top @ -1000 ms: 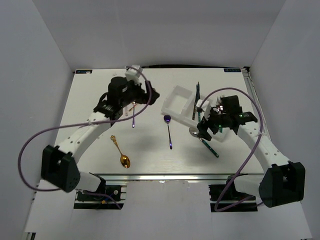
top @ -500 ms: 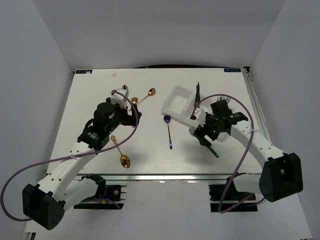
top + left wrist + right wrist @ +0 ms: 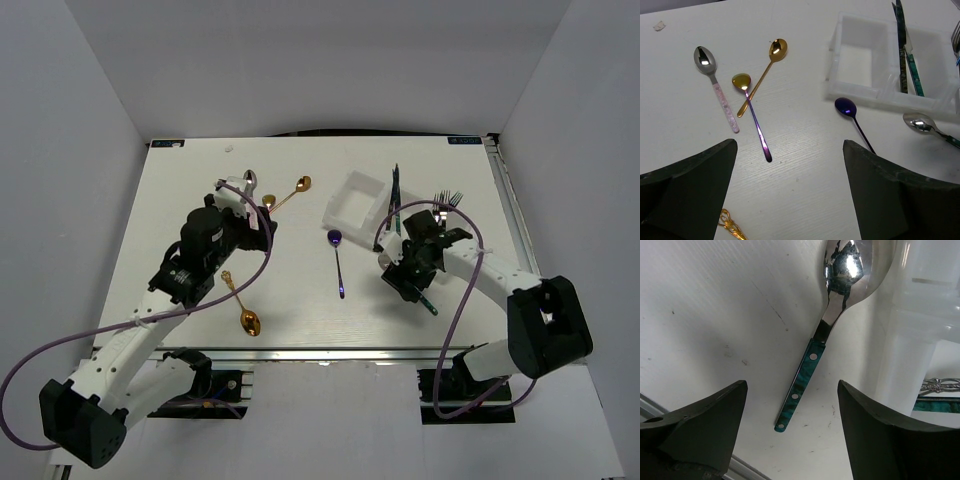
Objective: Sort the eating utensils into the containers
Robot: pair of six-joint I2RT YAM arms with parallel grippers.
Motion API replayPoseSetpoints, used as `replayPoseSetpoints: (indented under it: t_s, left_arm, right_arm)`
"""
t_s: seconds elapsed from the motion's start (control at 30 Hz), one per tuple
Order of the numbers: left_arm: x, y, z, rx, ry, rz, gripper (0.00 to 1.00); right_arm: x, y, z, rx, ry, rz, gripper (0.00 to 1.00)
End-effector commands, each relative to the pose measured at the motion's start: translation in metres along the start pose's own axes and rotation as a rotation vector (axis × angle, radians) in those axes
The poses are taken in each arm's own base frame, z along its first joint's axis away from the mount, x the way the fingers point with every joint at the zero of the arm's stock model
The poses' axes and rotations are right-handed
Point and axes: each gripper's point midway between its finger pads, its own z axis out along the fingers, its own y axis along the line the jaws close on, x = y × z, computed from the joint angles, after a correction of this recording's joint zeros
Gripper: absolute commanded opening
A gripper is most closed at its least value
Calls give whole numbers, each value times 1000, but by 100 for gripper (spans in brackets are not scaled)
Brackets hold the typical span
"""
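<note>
The white three-compartment tray (image 3: pixel 350 205) lies at the far right, with a dark knife (image 3: pixel 395 195) in it and forks (image 3: pixel 448 198) at its right end. My left gripper (image 3: pixel 264 226) is open and empty above the table, near of three spoons: a pink-handled silver one (image 3: pixel 715 82), a gold one (image 3: pixel 762 75) and a purple-handled one (image 3: pixel 754 120). A purple spoon (image 3: pixel 338 262) lies mid-table. My right gripper (image 3: pixel 405 280) is open, its fingers on either side of a green-handled silver spoon (image 3: pixel 805 375) that lies beside the tray (image 3: pixel 910 340).
An ornate gold spoon (image 3: pixel 243 305) lies near the front left. The knife (image 3: pixel 902 50) and a green-handled piece lie in the tray's middle compartment (image 3: pixel 865 65). The table's front rail runs on the near side of the right gripper.
My left arm has drawn back toward the near side, uncovering the three far spoons. My right gripper has moved nearer, over the green-handled spoon.
</note>
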Motion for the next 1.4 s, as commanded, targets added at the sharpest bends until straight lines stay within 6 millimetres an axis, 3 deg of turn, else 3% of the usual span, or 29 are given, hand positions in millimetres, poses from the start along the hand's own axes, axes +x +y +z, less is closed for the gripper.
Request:
replayPoseSetpoints:
  t_s: [0.0,0.4,0.7,0.93,1.07,1.2,1.37]
  left_arm:
    - [-4,4,-6,-19,-22,9,98]
    - [-7,5,-7,-25,-35,9,98]
    - [-5,7,-7,-33,-33,8,98]
    - [-5,7,-7,-36,-33,9,98]
    - [-6,10,-8,-51,-37,10,98]
    - [-6,12,-7,-62,-40,13,98]
    - [-3,14,-6,-73,-33,15,98]
  right_arm:
    - [2,-5,7,36,14,16,78]
    - [4,-9,31,28,39,30,61]
    - [10,2,40,-30,52,37,31]
    - [7,5,40,-63,54,34,0]
    - [-19,15,18,-144,-24,12,0]
    - [-68,16,-21,-187,-184,-29,0]
    - [-122,13,-54,-226,-360,-24,0]
